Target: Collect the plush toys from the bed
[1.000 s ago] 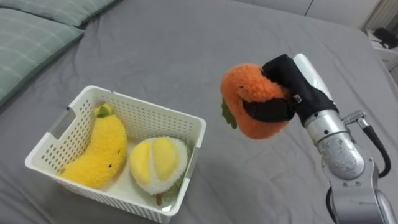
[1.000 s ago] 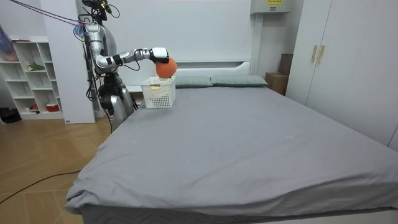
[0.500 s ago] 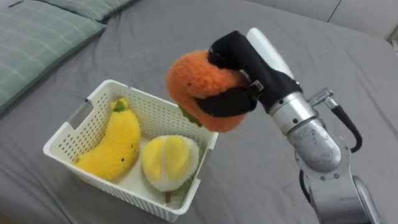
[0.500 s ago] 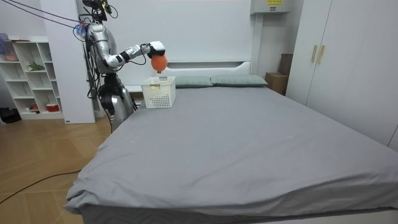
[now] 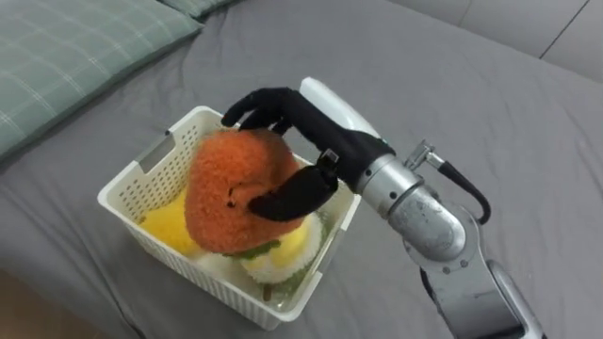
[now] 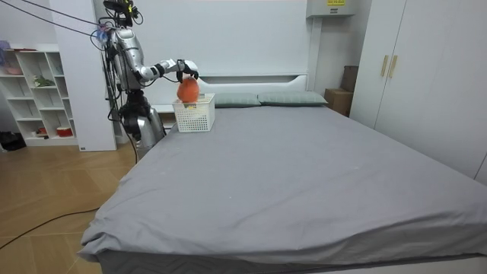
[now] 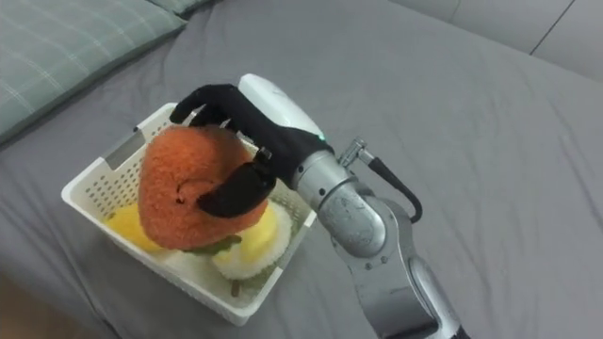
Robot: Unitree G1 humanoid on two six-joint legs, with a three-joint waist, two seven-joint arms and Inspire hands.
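An orange plush toy (image 5: 231,193) is just being let go above the white slotted basket (image 5: 127,188) on the grey bed, over the toys inside. A yellow banana plush (image 5: 165,221) and a pale durian plush (image 5: 283,259) show beneath it. My right hand (image 5: 306,127) reaches in from the right. Its fingers arch loosely over the toy's top and the thumb lies straight across the toy's front. In the room view I stand at the bed's head corner with the right hand (image 6: 185,68) above the orange toy (image 6: 187,90) and basket (image 6: 195,118).
A green checked pillow (image 5: 75,47) lies just beyond the basket, with more pillows (image 6: 289,98) along the headboard. The bed edge and wooden floor (image 5: 19,306) lie close to the basket's near side. A white shelf (image 6: 34,91) and a wardrobe (image 6: 426,76) stand by the walls.
The right hand carried the orange toy left and down from the open bed to above the basket. Its fingers have loosened from a tight grip. The head view followed leftward.
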